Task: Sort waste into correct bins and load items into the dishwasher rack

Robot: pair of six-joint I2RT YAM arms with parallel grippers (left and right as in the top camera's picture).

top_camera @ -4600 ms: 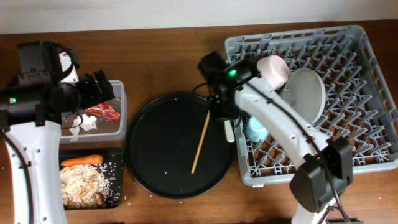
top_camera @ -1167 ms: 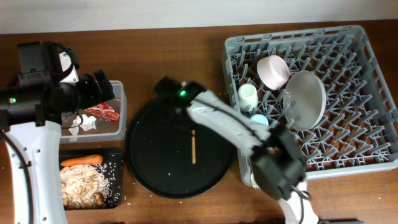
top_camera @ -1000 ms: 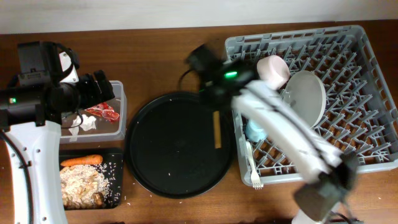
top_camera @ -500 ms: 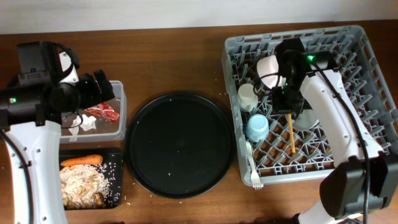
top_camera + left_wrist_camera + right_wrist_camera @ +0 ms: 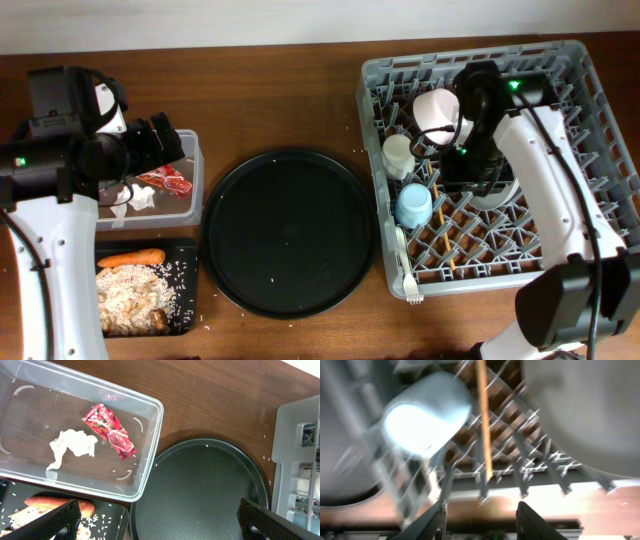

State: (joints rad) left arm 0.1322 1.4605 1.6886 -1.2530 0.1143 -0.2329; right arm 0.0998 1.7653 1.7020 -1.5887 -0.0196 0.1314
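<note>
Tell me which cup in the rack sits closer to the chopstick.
The light blue cup, beside the chopstick; the cream cup stands farther off.

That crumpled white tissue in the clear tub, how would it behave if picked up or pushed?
The crumpled white tissue looks thin and wrinkled, so it is probably very light and floppy, collapsing in a pincer rather than holding shape. On the smooth floor of the clear tub it would likely slide, not roll, and might nudge the red wrapper close beside it.
</note>
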